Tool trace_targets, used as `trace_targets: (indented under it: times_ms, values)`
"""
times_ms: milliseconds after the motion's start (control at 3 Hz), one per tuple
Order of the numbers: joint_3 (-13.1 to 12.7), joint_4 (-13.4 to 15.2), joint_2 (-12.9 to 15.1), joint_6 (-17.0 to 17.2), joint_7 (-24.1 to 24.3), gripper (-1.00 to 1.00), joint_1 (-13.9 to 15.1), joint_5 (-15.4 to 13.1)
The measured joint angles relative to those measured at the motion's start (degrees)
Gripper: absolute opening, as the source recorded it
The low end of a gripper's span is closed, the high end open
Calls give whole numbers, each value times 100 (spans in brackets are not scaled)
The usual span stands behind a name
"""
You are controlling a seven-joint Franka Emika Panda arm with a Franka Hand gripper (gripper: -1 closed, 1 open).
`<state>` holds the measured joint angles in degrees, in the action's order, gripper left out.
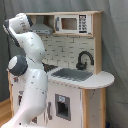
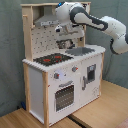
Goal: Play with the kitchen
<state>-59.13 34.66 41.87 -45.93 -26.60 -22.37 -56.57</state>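
I hold my pincer [image 2: 62, 31] up under the grey hood [image 2: 48, 21] of the white and light-wood toy kitchen [image 2: 62, 75]. I cannot tell if it is open. The red-ringed stovetop [image 2: 52, 59] sits below it, untouched; most play is left.

No text, brand, number or sign can be read in either exterior view. The toy microwave [image 1: 73, 23] on the kitchen's [image 2: 60, 80] upper shelf has a pale control strip at its side, but its marks are too blurred to make out. The knobs [image 2: 74, 69] and the oven door [image 2: 64, 95] on the front show no legible marking either.
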Motion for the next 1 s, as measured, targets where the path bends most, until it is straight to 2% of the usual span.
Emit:
trace_targets:
  times_ms: [333, 667, 1000]
  values:
    - [-48, 0, -190, 451, 240, -100, 195, 2]
    - [-230, 1, -309, 836, 636, -100, 346, 2]
    - [-374, 9, -321, 926, 1196, -100, 407, 2]
